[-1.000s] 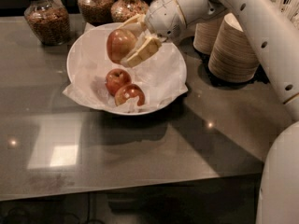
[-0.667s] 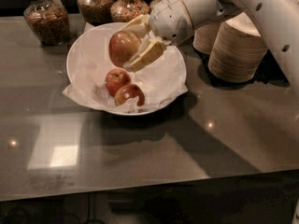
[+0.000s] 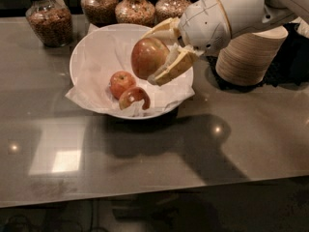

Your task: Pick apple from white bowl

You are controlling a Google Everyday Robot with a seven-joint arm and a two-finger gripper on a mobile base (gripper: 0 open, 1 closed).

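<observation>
Quick look from my end: the pincer (image 3: pixel 150 57) is closed around the apple (image 3: pixel 147 57), one tan finger (image 3: pixel 161 32) across the top and back of it and the other (image 3: pixel 174 70) under its right side. It's open only as wide as the fruit, and both fingers look to be touching the skin. The apple is up in the air over the right half of the bowl (image 3: pixel 91 52), clear of everything inside it. I can see its yellowish patch facing me, with red around that.

Down in the bowl, two small apples (image 3: pixel 121 83) sit just beside each other near the front, on the crinkled paper (image 3: pixel 79 96) that pokes out over the rim at the front left and right. The nearer one (image 3: pixel 134 97) looks tipped on its side.

The white arm (image 3: pixel 231 8) comes in from the upper right. Under it is a stack of tan bowls (image 3: pixel 248 57), just to the right of the bowl. Four jars (image 3: pixel 48 18) of brownish stuff line the back edge of the grey tabletop (image 3: pixel 231 139), one off to the left and three bunched right behind the bowl.
</observation>
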